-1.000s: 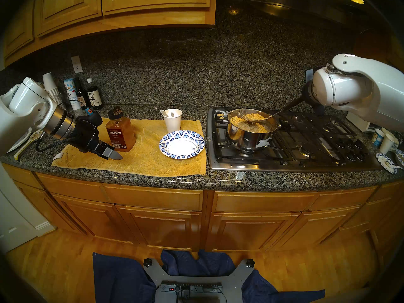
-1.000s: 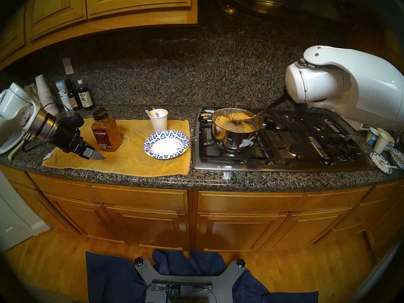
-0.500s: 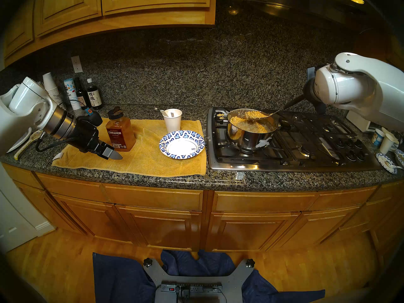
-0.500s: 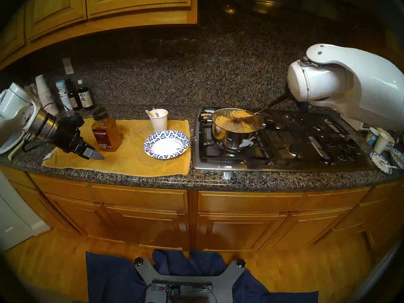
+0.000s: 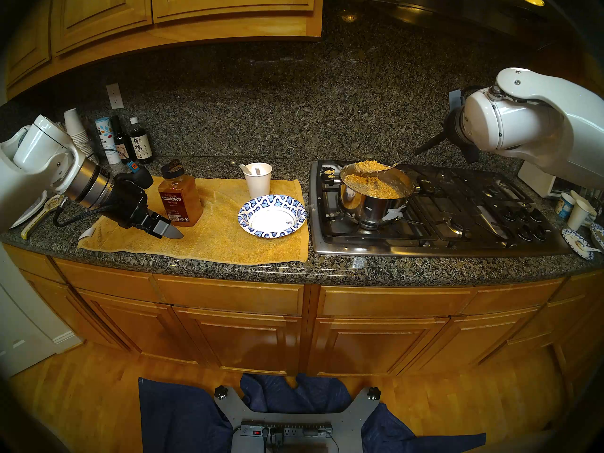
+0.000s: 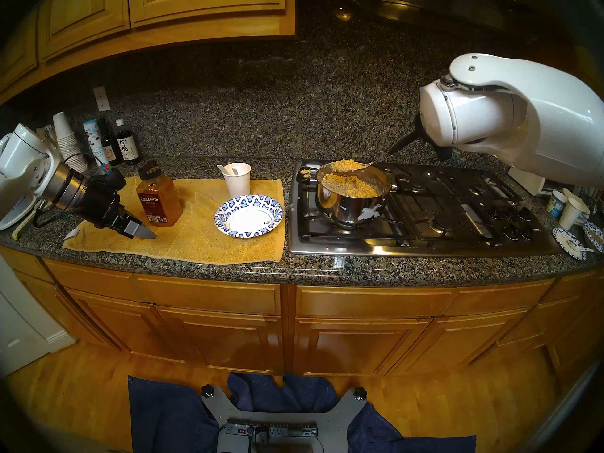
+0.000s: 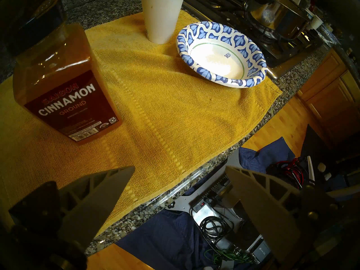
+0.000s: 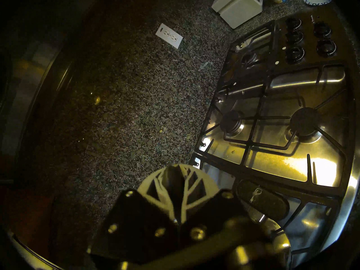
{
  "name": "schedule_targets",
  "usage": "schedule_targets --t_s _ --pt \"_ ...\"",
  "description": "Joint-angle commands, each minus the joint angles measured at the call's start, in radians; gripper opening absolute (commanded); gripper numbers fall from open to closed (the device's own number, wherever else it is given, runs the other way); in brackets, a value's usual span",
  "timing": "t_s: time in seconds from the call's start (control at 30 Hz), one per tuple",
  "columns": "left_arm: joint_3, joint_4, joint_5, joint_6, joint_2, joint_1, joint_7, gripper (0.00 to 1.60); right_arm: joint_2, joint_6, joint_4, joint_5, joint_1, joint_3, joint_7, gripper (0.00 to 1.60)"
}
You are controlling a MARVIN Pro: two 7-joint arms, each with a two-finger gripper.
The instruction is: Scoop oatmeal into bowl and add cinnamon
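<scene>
Right hand (image 8: 178, 178) clamped shut on the dark handle of a spoon (image 5: 385, 169), seen from the wrist with the two fingers pressed together. Loaded with oatmeal (image 5: 366, 166) and now lifted clear of the mass in the pot (image 5: 376, 207), up near the far-left rim, where half a second earlier the load sat lower, just over the oatmeal surface. Carried a little toward the bowl (image 5: 248, 220) too, judging by the arm's shift in the head views. Scoop made, then; transfer just begun. Bowl empty, white centre bare, sitting on the yellow towel (image 5: 212, 243) just beside the stove (image 5: 425, 246), with the pot rim and stove edge to cross on the way. Sticky heap piled high on the spoon, so likely to hold together but liable to drop a lump if tipped. Left hand (image 7: 179, 178) wide open, holding nothing, unmoved over the towel's front edge, just beside the cinnamon (image 5: 179, 197), which stands upright and capped on the towel, untouched. Paper cup (image 5: 258, 181) behind the bowl, apart from it.
</scene>
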State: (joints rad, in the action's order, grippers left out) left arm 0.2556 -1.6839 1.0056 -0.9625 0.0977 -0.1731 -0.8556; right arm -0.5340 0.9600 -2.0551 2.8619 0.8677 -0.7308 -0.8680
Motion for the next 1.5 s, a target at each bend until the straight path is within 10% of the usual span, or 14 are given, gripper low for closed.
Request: schedule_targets --t_s 0.0,1.47 --pt "0.024 0.001 0.001 0.003 0.002 0.025 0.000 1.60 -0.039 0.000 -0.008 -0.011 0.048 0.069 -0.012 0.00" --pt "0.024 0.001 0.001 0.003 0.002 0.025 0.000 1.60 -0.389 0.000 0.000 0.018 -0.122 0.255 -0.030 0.00"
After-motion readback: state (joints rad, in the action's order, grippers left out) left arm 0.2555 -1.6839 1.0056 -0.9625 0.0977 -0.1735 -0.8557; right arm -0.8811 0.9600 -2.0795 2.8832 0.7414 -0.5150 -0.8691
